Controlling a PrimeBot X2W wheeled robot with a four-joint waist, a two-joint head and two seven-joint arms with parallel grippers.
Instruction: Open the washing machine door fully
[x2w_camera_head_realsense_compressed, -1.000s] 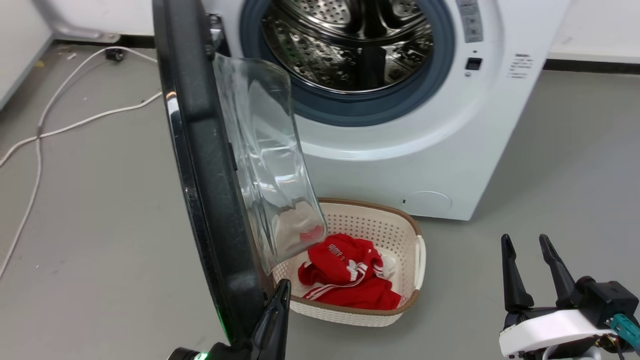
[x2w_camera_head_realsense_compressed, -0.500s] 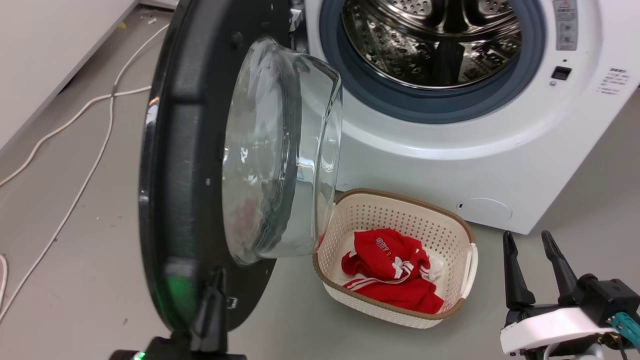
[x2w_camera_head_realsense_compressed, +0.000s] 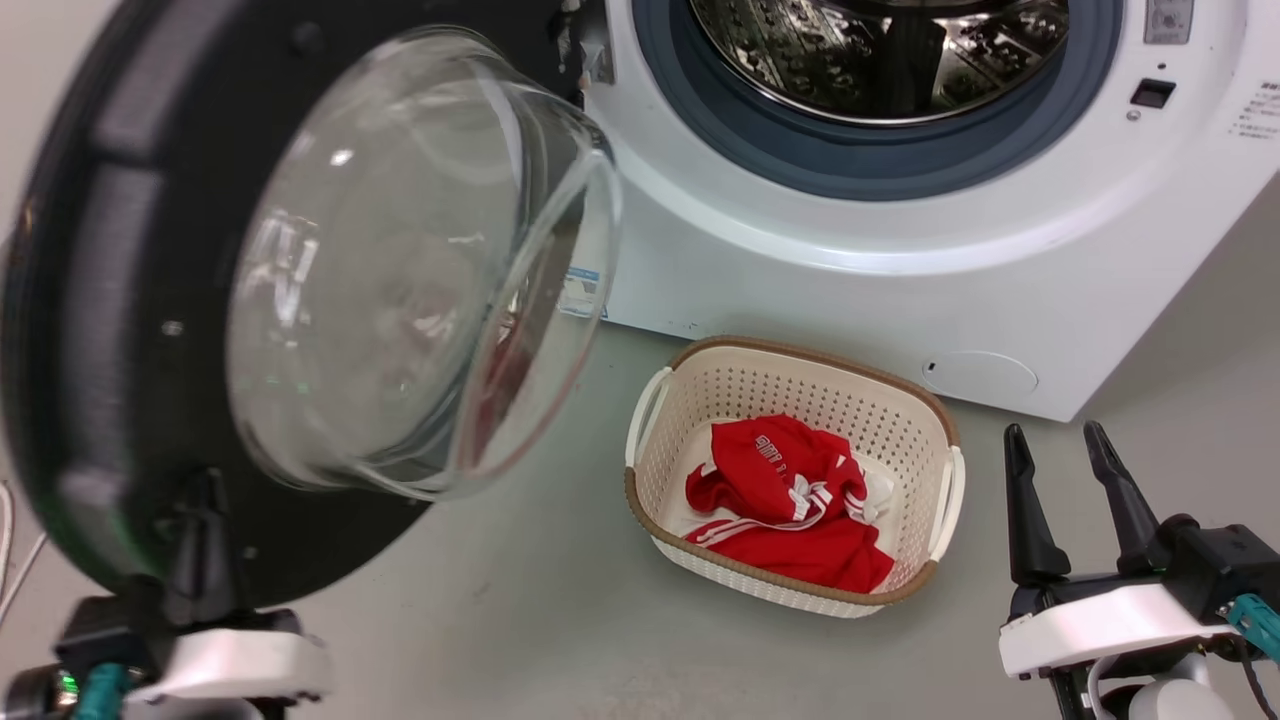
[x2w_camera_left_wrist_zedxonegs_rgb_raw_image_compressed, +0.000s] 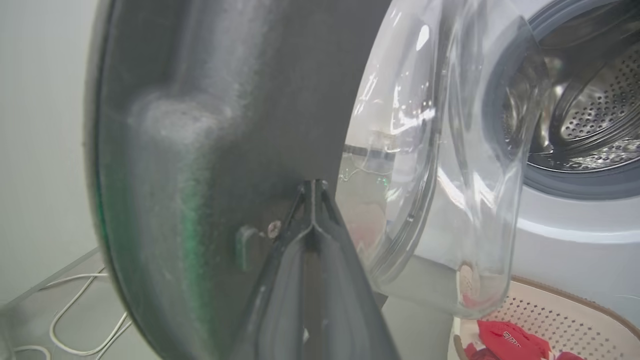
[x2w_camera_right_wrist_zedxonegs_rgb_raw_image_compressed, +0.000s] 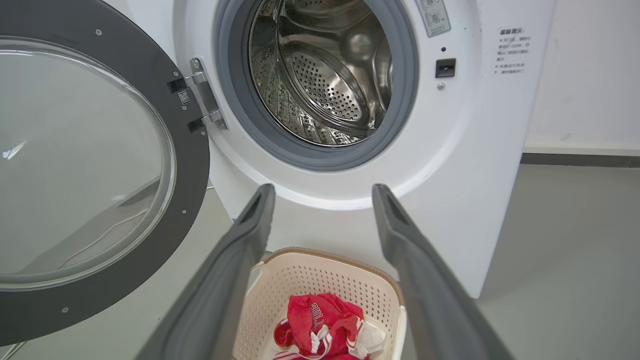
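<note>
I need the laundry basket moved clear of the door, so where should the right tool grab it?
Grip the white loop handle on the basket's end nearest the right tool, coming from above. It stands off the perforated wall, leaving a slot for one finger, while the basket body looks too wide for the open tool.

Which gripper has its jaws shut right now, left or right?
The left gripper: its jaws meet at the tips against the black inner face of the door. The right gripper has its jaws wide apart.
</note>
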